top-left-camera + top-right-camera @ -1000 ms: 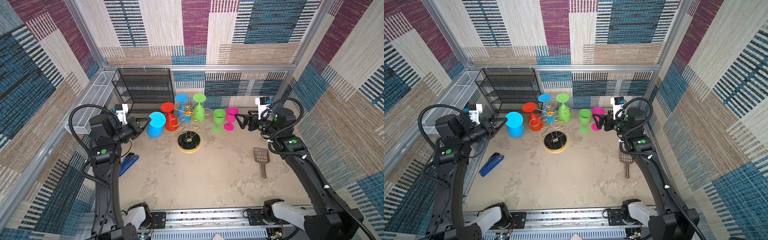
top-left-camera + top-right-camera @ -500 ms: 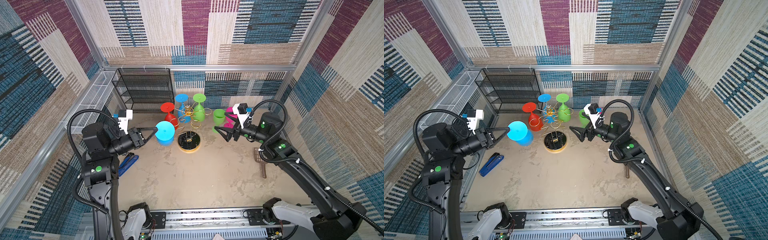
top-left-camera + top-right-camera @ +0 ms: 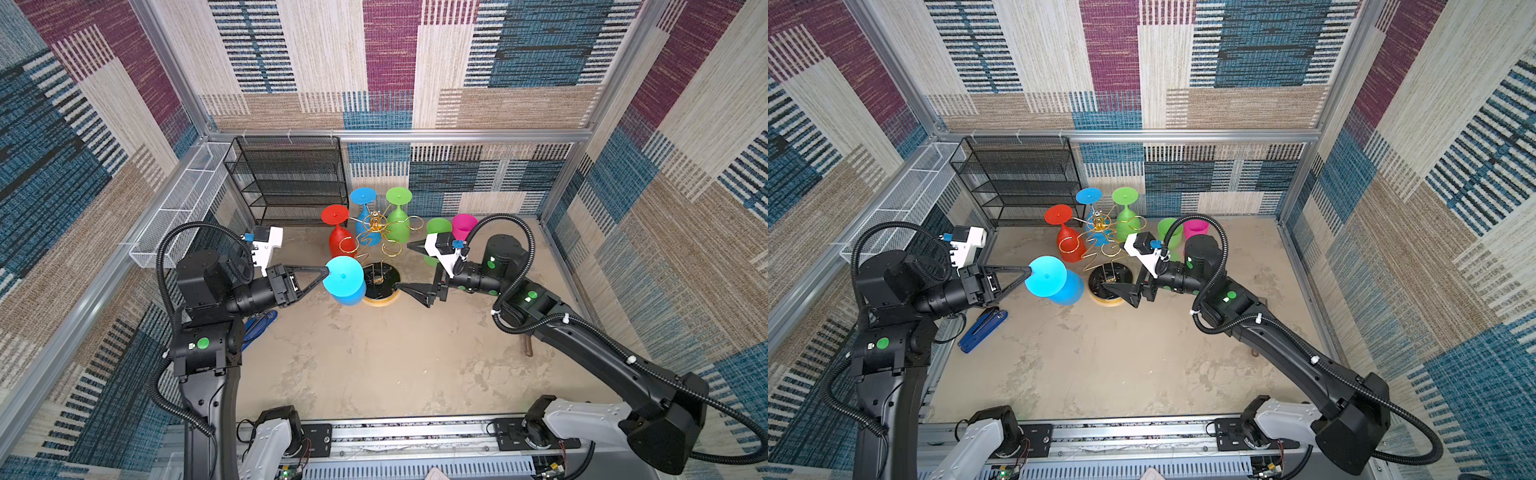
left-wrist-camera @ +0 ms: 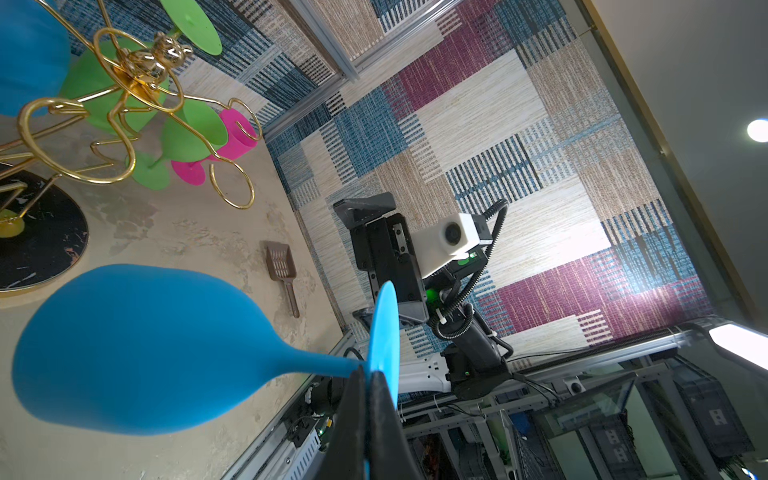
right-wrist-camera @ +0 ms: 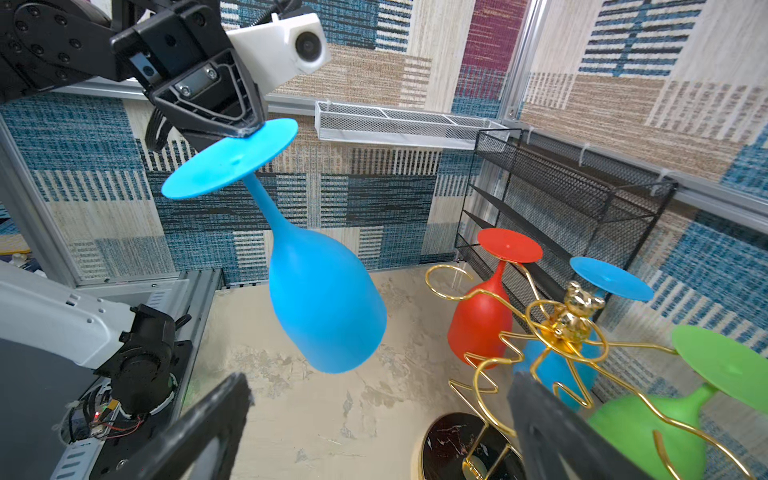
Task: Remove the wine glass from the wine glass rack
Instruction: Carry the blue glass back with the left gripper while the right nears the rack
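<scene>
A light-blue wine glass [image 3: 343,277] hangs bowl-down in the air just left of the wine glass rack's black base [image 3: 384,288]. It touches no rack arm. My left gripper [image 3: 328,271] is shut on the rim of its foot; the left wrist view shows the two fingers pinching the foot of the glass [image 4: 137,349], my gripper [image 4: 368,374]. The gold wire wine glass rack [image 3: 1099,224] still carries red, blue and green glasses upside down. My right gripper [image 3: 406,268] stands open and empty just right of the rack, facing the held glass [image 5: 324,307].
Green [image 3: 438,226] and pink [image 3: 464,222] glasses stand upright behind the right gripper. A black mesh shelf [image 3: 291,178] and a white mesh basket [image 3: 183,203] line the back left. A blue tool [image 3: 982,330] lies by the left arm, a brown scoop [image 4: 282,266] on the right.
The left gripper has carried the blue glass rightward and toward the front, beside the rack base. The right gripper has swung left from the pink glass to the rack, still open.
</scene>
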You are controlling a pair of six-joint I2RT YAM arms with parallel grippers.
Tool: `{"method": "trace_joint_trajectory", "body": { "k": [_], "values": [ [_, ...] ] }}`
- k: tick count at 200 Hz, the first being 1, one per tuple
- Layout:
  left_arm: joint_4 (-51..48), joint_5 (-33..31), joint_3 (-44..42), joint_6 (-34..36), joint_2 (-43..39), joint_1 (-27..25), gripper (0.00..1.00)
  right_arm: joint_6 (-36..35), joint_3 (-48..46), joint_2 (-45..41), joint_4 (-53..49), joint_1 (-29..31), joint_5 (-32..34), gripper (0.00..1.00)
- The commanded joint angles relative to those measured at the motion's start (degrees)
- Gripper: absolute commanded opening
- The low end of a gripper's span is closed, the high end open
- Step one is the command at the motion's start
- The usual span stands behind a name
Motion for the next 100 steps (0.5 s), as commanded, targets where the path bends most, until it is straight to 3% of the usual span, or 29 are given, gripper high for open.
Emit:
{"method": "trace_joint_trajectory", "body": {
  "k": [1,100],
  "values": [
    [7.0,1.1,-0.9,-4.3,0.6,-1.6,0.0,-0.9,0.7,2.2,4.6,1.6,0.8,0.99],
    [20.2,1.1,1.0,-10.6,8.9,-10.1,0.0,-0.3,5.6,11.8,8.1,4.5,1.0,0.99]
  ]
}}
